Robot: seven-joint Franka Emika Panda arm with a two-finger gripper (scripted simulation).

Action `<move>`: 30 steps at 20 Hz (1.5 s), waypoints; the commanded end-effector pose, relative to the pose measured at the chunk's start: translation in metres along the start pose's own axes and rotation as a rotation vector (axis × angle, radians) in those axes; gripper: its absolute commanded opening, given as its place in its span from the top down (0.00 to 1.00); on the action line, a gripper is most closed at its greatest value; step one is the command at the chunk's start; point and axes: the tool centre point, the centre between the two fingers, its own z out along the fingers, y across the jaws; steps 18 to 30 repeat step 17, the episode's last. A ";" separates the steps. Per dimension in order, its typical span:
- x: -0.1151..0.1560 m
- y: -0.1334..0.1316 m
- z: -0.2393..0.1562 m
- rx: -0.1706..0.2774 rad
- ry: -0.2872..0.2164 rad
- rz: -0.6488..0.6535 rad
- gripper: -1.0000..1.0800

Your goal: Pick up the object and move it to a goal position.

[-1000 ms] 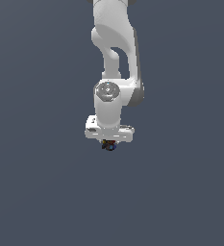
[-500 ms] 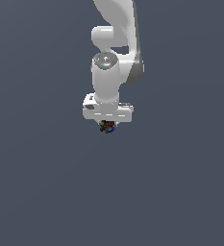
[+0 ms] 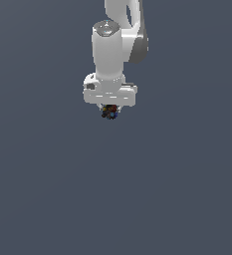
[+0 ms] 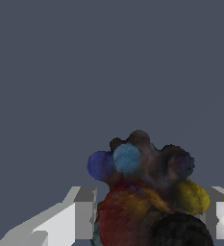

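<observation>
Between tool (image 3: 110, 110) fingers, lumpy object (image 3: 109, 112)

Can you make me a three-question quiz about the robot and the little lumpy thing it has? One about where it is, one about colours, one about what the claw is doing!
1. Where is the lumpy object?
A. Lying far off from the arm
B. Right under the white gripper, at its tips
C. On top of the arm

2. Which colours speckle the dark object in the wrist view?
A. Only pink
B. Only white
C. Blue, red and yellow

3. What is the gripper doing?
A. Shut on the object
B. Wide open, with nothing in it
C. Out of the picture

Answers: 1 B, the object pokes out just below the gripper in the exterior view. 2 C, blue, red and yellow lumps show up close. 3 A, the fingers stand on both sides of the object.
</observation>
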 end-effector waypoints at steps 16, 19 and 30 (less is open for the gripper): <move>-0.042 0.010 -0.053 -0.001 -0.001 0.000 1.00; -0.042 0.010 -0.053 -0.001 -0.001 0.000 1.00; -0.042 0.010 -0.053 -0.001 -0.001 0.000 1.00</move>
